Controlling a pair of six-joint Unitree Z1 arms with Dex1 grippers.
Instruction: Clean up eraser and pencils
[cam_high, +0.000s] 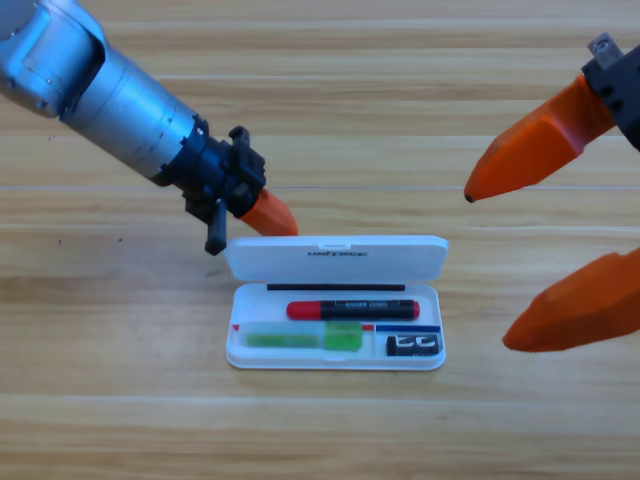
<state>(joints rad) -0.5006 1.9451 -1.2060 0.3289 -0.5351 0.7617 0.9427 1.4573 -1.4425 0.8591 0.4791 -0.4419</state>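
Note:
The white case (335, 362) lies open mid-table. In its tray lie the red-and-black pencil (352, 309), the pale green pencil (305, 338) below it, and the dark eraser (414, 345) at the lower right. The lid (336, 257) stands up behind the tray and leans forward over it. My left gripper (270, 213) is just behind the lid's left end, with an orange jaw touching its upper edge. It holds nothing that I can see. My right gripper (487, 270) waits at the right edge, large and open, with nothing in it.
The wooden table (120, 400) stretches all around the case. The left arm (110, 95) comes in from the upper left corner.

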